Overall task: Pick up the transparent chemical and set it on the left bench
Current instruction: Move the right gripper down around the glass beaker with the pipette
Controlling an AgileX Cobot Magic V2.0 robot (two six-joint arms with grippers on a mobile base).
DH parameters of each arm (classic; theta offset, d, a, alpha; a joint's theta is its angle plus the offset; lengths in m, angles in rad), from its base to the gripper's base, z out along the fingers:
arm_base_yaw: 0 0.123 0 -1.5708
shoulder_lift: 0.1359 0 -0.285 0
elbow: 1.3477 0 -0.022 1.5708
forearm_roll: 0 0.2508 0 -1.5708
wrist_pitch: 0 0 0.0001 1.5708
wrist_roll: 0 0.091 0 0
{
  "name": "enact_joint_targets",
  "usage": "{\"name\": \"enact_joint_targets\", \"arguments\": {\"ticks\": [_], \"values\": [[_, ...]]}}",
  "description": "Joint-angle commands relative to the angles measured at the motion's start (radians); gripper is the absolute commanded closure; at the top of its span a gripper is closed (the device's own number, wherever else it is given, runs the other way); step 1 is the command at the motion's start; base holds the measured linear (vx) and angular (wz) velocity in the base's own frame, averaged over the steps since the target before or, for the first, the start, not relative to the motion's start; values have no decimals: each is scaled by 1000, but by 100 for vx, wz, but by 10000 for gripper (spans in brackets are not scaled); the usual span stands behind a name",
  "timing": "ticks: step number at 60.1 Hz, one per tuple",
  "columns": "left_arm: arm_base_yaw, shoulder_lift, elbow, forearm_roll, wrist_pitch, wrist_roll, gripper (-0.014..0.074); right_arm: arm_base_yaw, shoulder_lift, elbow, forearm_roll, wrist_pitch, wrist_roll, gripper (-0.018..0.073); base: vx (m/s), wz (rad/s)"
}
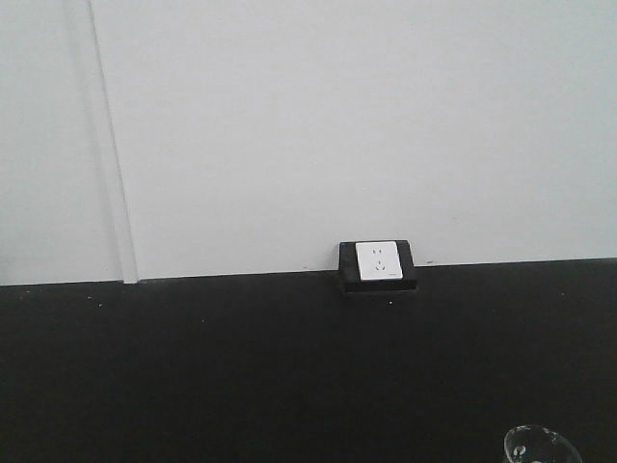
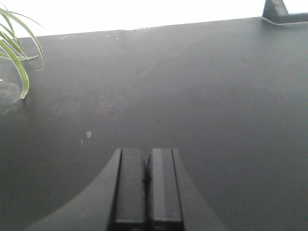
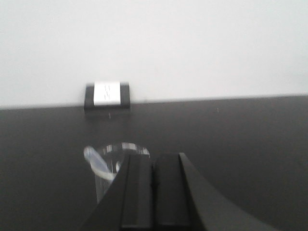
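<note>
While left jaws and right jaws are pressed together, empty, the clear beaker point(image 3: 108, 166) stands on the tabletop point(image 3: 240, 144) just left of the right pair.

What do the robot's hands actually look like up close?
Both the left gripper and the right gripper are matte black. Each has two flat, rectangular fingers side by side on a body that flares wider towards the wrist. No cables, labels or markings show in these views.

Front camera faces the wall point(image 1: 337, 116) across a black worktop point(image 1: 241, 367); wrist cameras skim low over it. Front and right-wrist views share socket point(image 1: 378, 260) and beaker point(image 1: 542, 447).
</note>
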Motion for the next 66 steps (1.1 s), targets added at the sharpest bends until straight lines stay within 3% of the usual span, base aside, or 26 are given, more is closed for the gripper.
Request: {"name": "enact_joint_targets", "arguments": {"ticks": [1,10,22,29,54,66], "values": [[-2,-19,16,-1,-78,-8,600,-7,-12,4,34,-191,19,566,0,0],[-2,-19,16,-1,-78,-8,600,-7,-11,-36,111,-268,12,564,0,0],[-2,-19,16,-1,-78,-8,600,-7,109,-145,99,-173,-40,560,0,0],[-2,-19,16,-1,-78,-8,600,-7,265,-203,99,-193,-82,557,0,0],[-2,-19,16,-1,-78,-8,600,-7,832,-211,98,-635,-64,511,0,0],[-2,-19,16,-1,-78,-8,600,-7,1027,-211,34,-793,-3,370,0,0]]}}
